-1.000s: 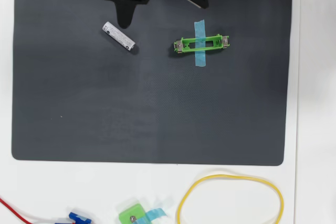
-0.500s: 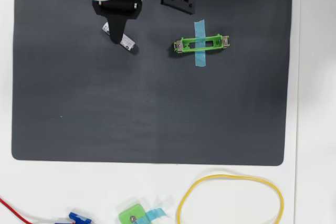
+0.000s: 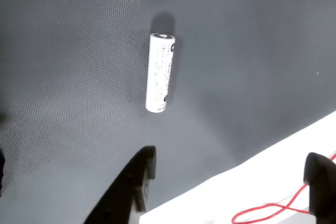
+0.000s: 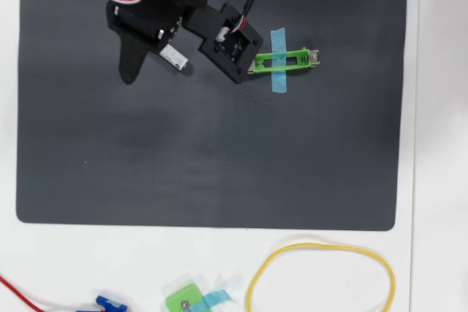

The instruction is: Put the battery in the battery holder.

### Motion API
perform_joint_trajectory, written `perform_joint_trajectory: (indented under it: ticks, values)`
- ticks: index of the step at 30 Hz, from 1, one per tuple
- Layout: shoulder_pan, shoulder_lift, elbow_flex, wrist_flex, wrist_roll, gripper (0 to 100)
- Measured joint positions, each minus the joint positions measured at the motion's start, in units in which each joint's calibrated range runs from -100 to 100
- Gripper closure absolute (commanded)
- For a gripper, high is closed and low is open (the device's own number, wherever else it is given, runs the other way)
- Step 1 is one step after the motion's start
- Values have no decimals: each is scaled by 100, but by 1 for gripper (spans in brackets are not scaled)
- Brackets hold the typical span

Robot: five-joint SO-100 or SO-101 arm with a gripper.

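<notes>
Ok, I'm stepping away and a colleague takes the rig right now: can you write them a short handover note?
Gripper: open and empty, above the mat, fingers not around anything.
Battery: lying flat on the dark mat, free; in the overhead view the arm partly covers it.
Battery holder: to the right in the overhead view, taped down with a blue strip, slot empty.
Done: approach only.
Left: grasp the battery, carry it over, seat it in the holder.
</notes>
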Motion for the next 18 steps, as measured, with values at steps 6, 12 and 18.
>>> perform_joint_trajectory:
  ticks: [6, 12, 18]
  values:
    - [124, 289, 417, -405, -31, 66]
    - [314, 739, 426, -457, -31, 66]
    - [314, 739, 426, -457, -31, 66]
